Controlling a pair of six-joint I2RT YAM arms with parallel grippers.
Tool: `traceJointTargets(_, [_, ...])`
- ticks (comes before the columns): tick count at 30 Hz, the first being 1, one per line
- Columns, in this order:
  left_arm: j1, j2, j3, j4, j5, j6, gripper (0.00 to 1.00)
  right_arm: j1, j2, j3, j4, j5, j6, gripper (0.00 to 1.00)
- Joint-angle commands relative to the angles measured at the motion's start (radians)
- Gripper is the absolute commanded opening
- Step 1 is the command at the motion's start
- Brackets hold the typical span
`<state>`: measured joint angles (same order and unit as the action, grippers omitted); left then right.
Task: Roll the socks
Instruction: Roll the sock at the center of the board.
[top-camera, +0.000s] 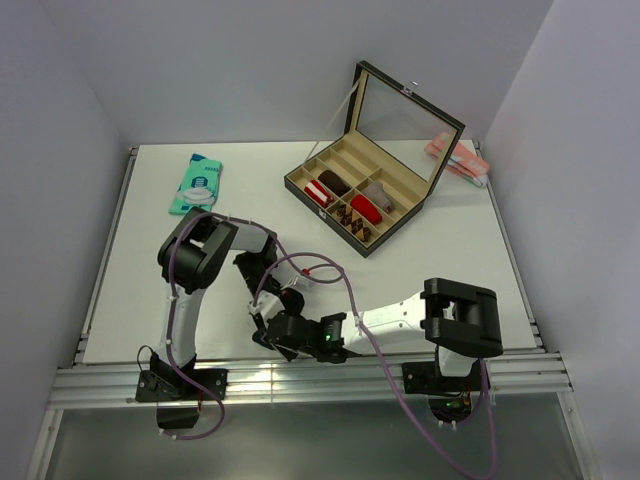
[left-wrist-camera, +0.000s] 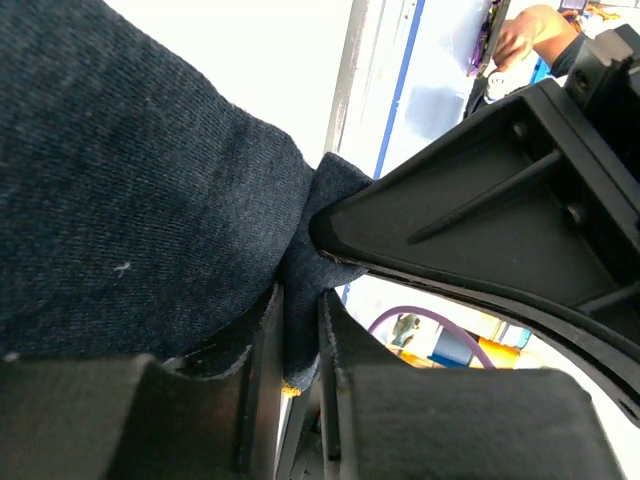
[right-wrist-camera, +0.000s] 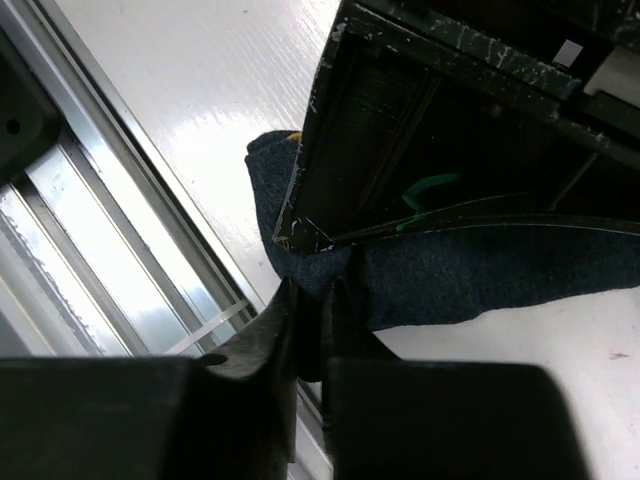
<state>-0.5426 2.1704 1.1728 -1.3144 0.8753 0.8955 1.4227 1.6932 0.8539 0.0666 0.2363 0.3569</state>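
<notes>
A navy blue sock (left-wrist-camera: 130, 190) lies at the table's near edge, and both grippers hold it at one end. In the left wrist view my left gripper (left-wrist-camera: 300, 305) is shut on a fold of the sock, with fabric squeezed between its pads. The right gripper's black body (left-wrist-camera: 490, 190) presses in from the right. In the right wrist view my right gripper (right-wrist-camera: 312, 292) is shut on the same sock (right-wrist-camera: 470, 280), just below the left gripper's body (right-wrist-camera: 450, 130). From above, the two grippers (top-camera: 272, 330) meet and hide the sock.
An open black box (top-camera: 330, 170) with compartments holding red, striped and dark rolls stands at the back centre, its lid up. A flat teal packet (top-camera: 197, 183) lies at the back left, and a pink item (top-camera: 458, 158) at the back right. The aluminium rail (right-wrist-camera: 90, 230) runs right beside the sock.
</notes>
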Motion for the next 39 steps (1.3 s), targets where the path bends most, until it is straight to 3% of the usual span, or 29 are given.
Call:
traceJointTargets(1, [0.012,-0.032,0.011,0.152,-0.049,0.036,0.23,-0.002,0.017,-0.033,0.056,0.006,0.028,0.02])
traceJointTargets(8, [0.029,-0.161,0.019,0.106,0.010,0.077,0.37,-0.053,-0.038,-0.110,0.122,-0.071,0.040,0.00])
traceJointTargets(9, [0.030,-0.191,0.010,0.121,0.008,0.063,0.46,-0.063,-0.040,-0.115,0.124,-0.078,0.039,0.00])
traceJointTargets(16, [0.085,-0.337,-0.062,0.326,-0.027,-0.102,0.41,-0.123,-0.079,-0.173,0.182,-0.166,0.059,0.00])
traceJointTargets(22, [0.260,-0.474,-0.068,0.428,0.020,-0.224,0.36,-0.203,-0.124,-0.231,0.236,-0.319,0.083,0.00])
traceJointTargets(26, [0.354,-0.662,-0.125,0.628,-0.071,-0.372,0.37,-0.266,-0.122,-0.214,0.213,-0.406,0.096,0.00])
traceJointTargets(30, [0.352,-0.915,-0.260,0.786,-0.205,-0.415,0.48,-0.326,-0.075,-0.176,0.184,-0.526,0.114,0.00])
traceJointTargets(35, [0.308,-1.073,-0.403,0.903,-0.338,-0.337,0.61,-0.395,0.045,-0.018,0.022,-0.704,0.119,0.00])
traceJointTargets(39, [0.250,-1.188,-0.537,1.024,-0.439,-0.294,0.80,-0.444,0.137,0.091,-0.083,-0.811,0.126,0.00])
